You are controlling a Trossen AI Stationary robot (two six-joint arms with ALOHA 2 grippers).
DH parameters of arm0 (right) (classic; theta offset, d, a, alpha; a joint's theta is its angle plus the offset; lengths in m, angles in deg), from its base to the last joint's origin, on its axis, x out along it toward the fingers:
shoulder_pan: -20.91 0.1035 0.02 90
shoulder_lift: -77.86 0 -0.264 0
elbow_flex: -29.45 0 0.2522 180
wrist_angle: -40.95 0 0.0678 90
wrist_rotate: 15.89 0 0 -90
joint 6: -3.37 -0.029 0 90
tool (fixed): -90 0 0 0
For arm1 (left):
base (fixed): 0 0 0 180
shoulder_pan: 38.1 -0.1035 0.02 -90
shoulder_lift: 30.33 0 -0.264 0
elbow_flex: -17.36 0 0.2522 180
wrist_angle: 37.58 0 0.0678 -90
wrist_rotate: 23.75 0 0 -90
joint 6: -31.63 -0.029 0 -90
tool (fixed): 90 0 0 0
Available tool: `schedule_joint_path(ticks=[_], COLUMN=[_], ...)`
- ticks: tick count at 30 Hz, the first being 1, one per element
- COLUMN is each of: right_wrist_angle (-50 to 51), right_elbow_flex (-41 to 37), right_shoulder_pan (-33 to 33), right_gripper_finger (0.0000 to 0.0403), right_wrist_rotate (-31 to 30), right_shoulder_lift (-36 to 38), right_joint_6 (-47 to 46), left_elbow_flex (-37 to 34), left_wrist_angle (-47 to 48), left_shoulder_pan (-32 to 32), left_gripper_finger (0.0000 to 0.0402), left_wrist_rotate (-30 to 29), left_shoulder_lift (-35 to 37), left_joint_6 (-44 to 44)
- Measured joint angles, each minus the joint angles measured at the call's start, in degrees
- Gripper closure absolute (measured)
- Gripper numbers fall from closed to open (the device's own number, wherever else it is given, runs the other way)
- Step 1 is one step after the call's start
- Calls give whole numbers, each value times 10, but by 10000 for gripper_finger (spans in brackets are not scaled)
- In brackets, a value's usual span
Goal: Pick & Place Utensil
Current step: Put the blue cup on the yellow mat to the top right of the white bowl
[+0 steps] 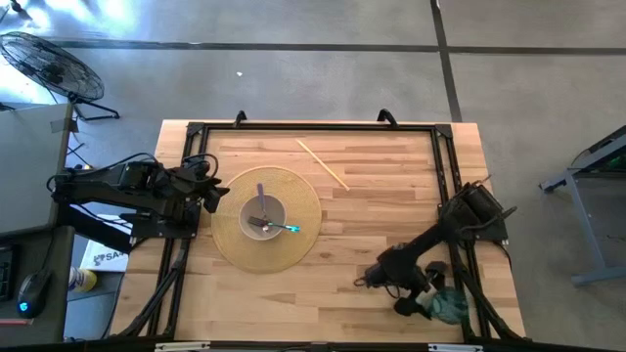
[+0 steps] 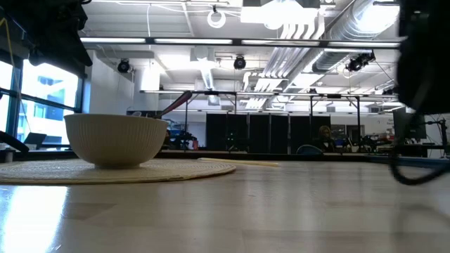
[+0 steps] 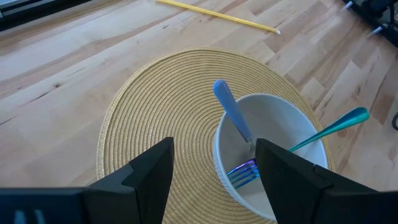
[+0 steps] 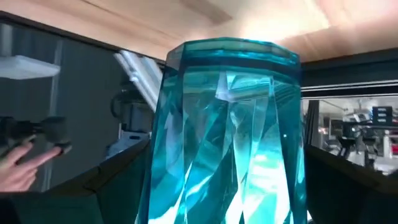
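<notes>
While open and empty, left end effector (image 3: 214, 171) hovers beside bowl (image 3: 273, 155) — 2 utensils (image 3: 239, 127) inside.

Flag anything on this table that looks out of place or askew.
A lone yellow chopstick lies diagonally on the bare table, off the woven mat. The right pincer holds a teal faceted glass tipped on its side at the table's near edge. The bowl looks normal.

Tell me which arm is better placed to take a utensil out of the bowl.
Left. Its tool is open just beside the white ribbed bowl holding the iridescent fork and blue-handled utensil. The right tool sits at the table's near right edge, shut on a teal faceted glass.
</notes>
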Motion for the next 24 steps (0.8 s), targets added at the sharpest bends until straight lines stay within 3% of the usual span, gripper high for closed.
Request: schedule_joint_path(ticks=[15,20,24], right_wrist_angle=[217,244,243], right_elbow_flex=[58,64,64], right_shoulder_pan=[-230,-322,-388], right_gripper_finger=[63,63,63], right_wrist_rotate=[-171,-224,-233], right_shoulder_lift=[0,0,0], right_joint_6=[161,204,218], left_elbow_flex=[0,0,0], left_wrist_angle=[0,0,0], left_shoulder_pan=[0,0,0], left_gripper_finger=[179,179,179], left_wrist_rotate=[0,0,0], left_shoulder_lift=[0,0,0], left_joint_6=[0,0,0])
